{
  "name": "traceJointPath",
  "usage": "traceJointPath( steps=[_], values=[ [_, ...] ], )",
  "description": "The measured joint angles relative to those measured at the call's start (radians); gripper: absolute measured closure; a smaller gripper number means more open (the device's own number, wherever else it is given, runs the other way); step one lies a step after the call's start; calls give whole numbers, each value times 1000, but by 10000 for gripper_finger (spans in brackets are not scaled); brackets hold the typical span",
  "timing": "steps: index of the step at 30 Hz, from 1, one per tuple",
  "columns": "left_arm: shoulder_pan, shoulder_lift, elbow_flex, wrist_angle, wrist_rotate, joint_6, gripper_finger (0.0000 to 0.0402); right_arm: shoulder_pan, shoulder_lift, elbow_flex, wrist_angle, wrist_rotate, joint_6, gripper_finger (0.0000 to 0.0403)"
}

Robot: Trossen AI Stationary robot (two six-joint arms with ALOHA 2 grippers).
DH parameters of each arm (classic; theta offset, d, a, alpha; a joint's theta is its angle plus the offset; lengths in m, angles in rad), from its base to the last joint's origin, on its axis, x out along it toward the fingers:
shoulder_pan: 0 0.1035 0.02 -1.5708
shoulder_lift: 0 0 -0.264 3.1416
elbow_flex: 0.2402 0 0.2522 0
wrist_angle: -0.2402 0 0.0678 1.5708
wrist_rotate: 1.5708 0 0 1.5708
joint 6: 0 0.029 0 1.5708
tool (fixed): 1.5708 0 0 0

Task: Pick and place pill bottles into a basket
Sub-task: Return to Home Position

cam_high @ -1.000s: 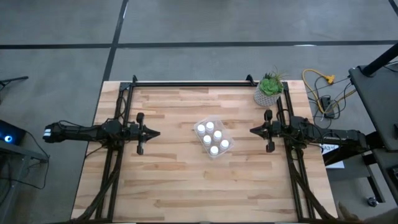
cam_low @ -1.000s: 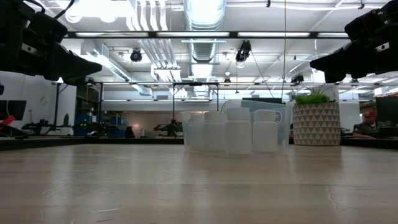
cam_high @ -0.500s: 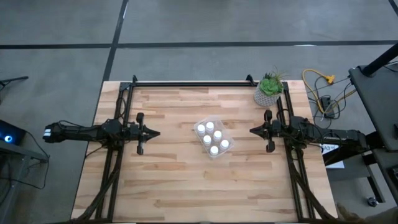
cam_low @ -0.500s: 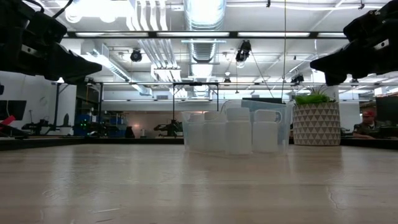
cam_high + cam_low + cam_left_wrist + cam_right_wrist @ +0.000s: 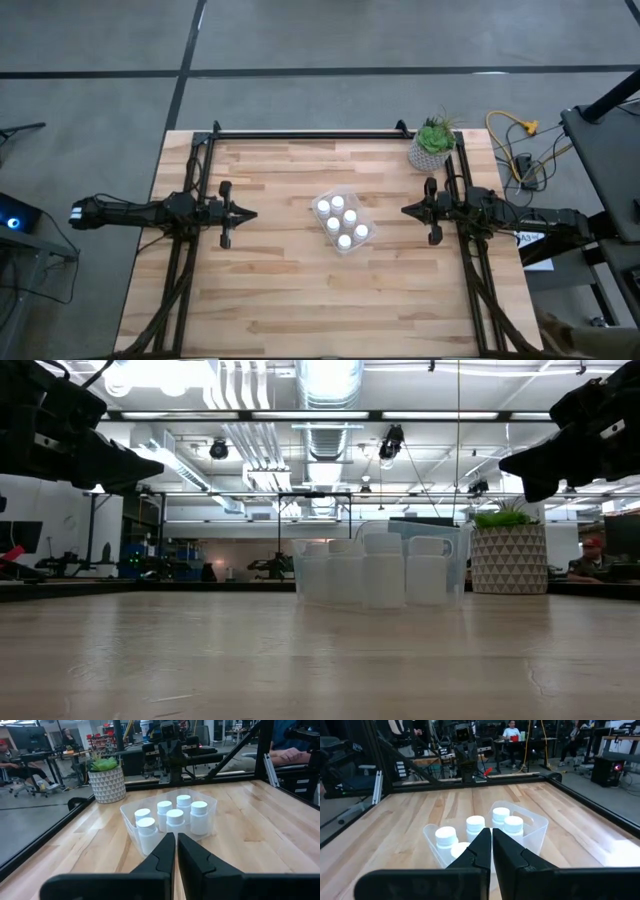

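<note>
The clear basket (image 5: 343,221) stands at the table's middle with several white pill bottles (image 5: 338,216) upright inside it; it also shows in the low view (image 5: 380,570), the left wrist view (image 5: 170,817) and the right wrist view (image 5: 485,837). My left gripper (image 5: 253,213) hangs shut and empty to the basket's left, above the table. My right gripper (image 5: 405,210) hangs shut and empty to the basket's right. Both point at the basket and touch nothing.
A pale patterned pot with a green plant (image 5: 432,146) stands at the table's far right corner. A black frame rail (image 5: 300,133) runs along the far edge. People sit at desks in the room beyond the table (image 5: 510,730).
</note>
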Motion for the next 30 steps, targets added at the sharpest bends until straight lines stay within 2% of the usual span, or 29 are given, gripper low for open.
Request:
traceJointPath(
  steps=[30],
  values=[
    [0,2,0,6,-1,-1,401,0,1,0,0,-2,-25,394]
  ],
)
